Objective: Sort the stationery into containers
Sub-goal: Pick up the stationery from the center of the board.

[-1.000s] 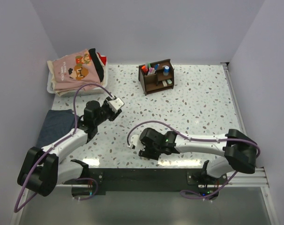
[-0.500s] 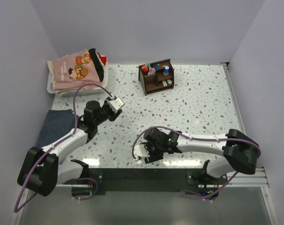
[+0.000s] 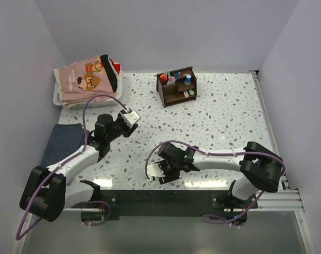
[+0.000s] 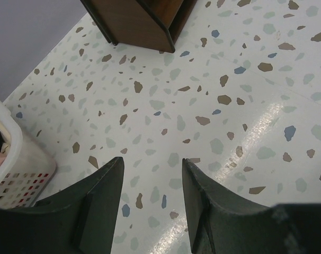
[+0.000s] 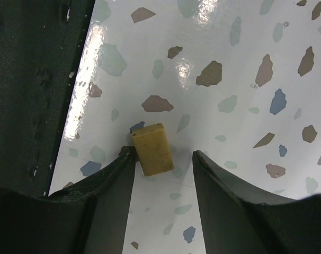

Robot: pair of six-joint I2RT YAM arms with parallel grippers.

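The dark brown wooden organizer [image 3: 176, 87] stands at the back of the table with several pens and markers [image 3: 174, 77] upright in it; its base shows in the left wrist view [image 4: 144, 21]. My right gripper [image 3: 163, 176] [image 5: 163, 154] is open, low over the table near the front edge. A small beige eraser-like block [image 5: 153, 148] lies on the table between its jaws, right by the left finger and apart from the right one. My left gripper [image 3: 127, 124] [image 4: 152, 160] is open and empty above bare table.
A white tray of folded clothes [image 3: 83, 79] stands at the back left; its corner shows in the left wrist view [image 4: 12, 159]. A dark blue cloth [image 3: 65, 140] lies at the left edge. The black front rail [image 5: 33, 79] runs just beside the block.
My right gripper has turned and shifted a little left toward the front edge. The left arm has not moved.
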